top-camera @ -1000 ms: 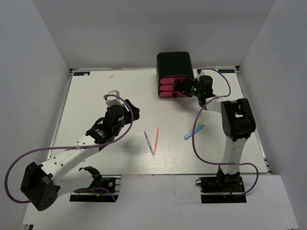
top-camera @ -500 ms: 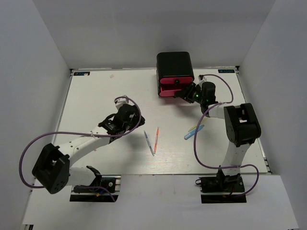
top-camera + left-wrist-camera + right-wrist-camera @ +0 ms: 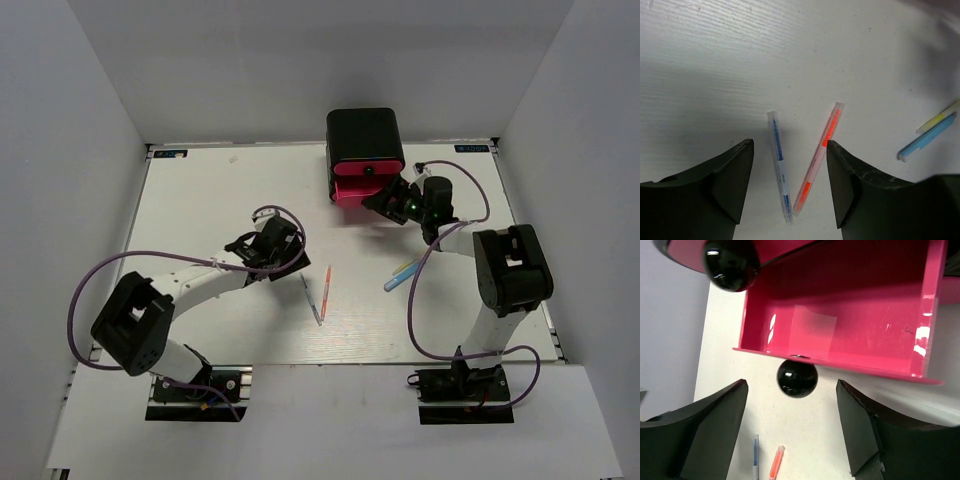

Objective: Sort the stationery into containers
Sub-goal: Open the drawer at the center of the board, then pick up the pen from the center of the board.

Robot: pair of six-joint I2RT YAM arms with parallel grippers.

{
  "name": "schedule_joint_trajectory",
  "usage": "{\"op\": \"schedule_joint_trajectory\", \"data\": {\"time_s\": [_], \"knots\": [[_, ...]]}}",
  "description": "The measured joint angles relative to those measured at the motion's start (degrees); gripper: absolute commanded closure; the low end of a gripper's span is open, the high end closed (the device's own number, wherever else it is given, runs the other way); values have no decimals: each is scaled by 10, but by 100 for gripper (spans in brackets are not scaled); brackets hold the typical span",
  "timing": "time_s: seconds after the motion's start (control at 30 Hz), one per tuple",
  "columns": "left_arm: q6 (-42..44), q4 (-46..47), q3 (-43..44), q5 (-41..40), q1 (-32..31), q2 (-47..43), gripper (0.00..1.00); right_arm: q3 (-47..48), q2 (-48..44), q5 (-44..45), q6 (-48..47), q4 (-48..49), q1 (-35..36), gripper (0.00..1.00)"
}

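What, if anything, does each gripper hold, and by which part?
Nothing is held. The left gripper is open above the thin blue pen; the right gripper is open, apart from the black round knob of the pink drawer.

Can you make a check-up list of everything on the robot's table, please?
Surface: white table, bare between the things.
Job's things: blue pen and orange pen lie side by side; light-blue marker and yellow pen lie together to the right. Black box at the far edge has one pink drawer open, nothing seen inside.
Clutter: nothing seen.
Grippers: left gripper open above the blue and orange pens; right gripper open, jaws either side of the drawer's knob, not touching it.
Cables: purple cables loop off both arms.
Surroundings: plain white walls.
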Motion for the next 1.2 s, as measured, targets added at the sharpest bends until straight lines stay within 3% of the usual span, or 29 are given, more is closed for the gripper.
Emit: {"op": "schedule_joint_trajectory", "data": {"time_s": [0.27, 0.63, 0.77, 0.8, 1.1, 1.2], "knots": [[-9, -45, 37, 17, -7, 59, 33, -27, -51, -9, -16, -16, -6, 18], [-31, -125, 120, 28, -38, 171, 49, -115, -151, -16, -59, -86, -36, 18], [-40, -149, 145, 26, -46, 193, 59, -133, -199, -20, -92, -107, -48, 18], [-42, -153, 148, 26, -47, 195, 61, -139, -212, -22, -99, -112, -50, 10], [-47, -174, 153, 25, -56, 197, 91, -129, -254, -46, -215, -237, -61, 10], [-42, -184, 151, 17, -56, 189, 97, -119, -249, -78, -258, -279, -71, 19]]}}
